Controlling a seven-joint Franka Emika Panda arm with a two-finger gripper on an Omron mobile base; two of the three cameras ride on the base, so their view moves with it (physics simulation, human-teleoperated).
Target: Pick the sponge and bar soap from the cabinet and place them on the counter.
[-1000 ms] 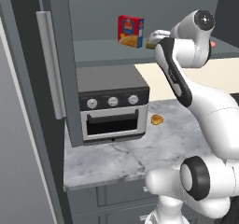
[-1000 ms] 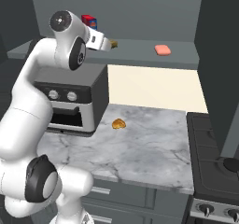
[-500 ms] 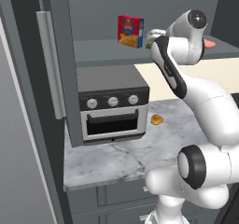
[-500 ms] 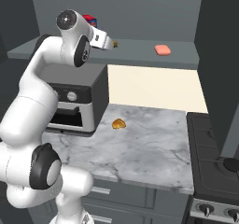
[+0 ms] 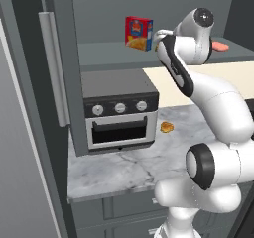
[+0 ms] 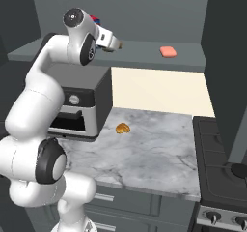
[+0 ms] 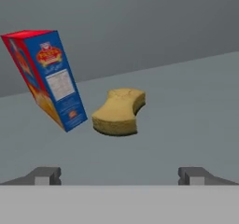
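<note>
Gripper (image 7: 119, 174) jaws wide apart, empty, facing sponge (image 7: 119, 112) on cabinet (image 5: 119, 53) shelf beside red box (image 7: 46, 76)

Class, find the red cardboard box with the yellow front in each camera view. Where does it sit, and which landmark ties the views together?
Left base view: the red cardboard box with the yellow front stands upper centre, just left of the white arm.
Right base view: a red-and-blue sliver of it peeks from behind the arm, upper left.
Hand view: it leans at left, blue side showing, beside the tan sponge.
Shared landmark: the grey cabinet shelf beneath it.
</note>
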